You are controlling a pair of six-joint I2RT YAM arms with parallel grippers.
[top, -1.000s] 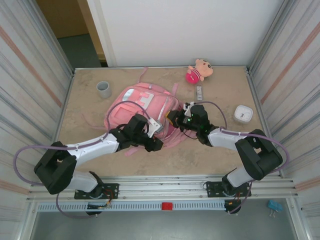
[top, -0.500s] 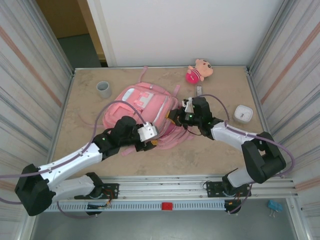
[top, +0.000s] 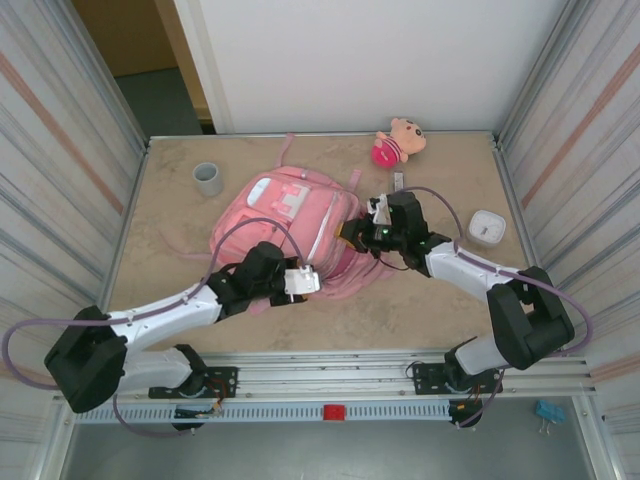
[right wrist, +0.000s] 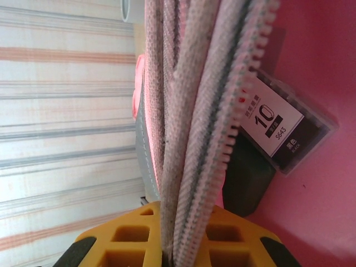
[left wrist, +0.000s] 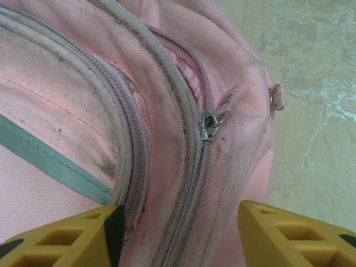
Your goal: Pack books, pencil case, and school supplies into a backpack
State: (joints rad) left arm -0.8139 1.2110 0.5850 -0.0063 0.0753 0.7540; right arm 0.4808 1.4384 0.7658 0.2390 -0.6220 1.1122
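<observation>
Backpack, large pink fabric one (top: 295, 215), lay mid table (top: 450, 300), nearer far edge. Soft, floppy, likely light; stiffest hold judged at zip rim. Right gripper (top: 372, 222) pinched shut on toothed zip edge (right wrist: 222, 111). Left gripper (top: 300, 281) partly open, empty, metal zip slider (left wrist: 210, 123) just ahead. 1 black white-marked card (right wrist: 272, 130) already inside.

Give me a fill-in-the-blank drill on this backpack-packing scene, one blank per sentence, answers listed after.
The right gripper is shut on the zip edge of the ___ backpack.
The left gripper hovers over the zip slider with its jaws ___.
The black piece inside the backpack bears the number ___.
The cup on the table is coloured ___.
Missing words: pink; open; 10; grey.
</observation>
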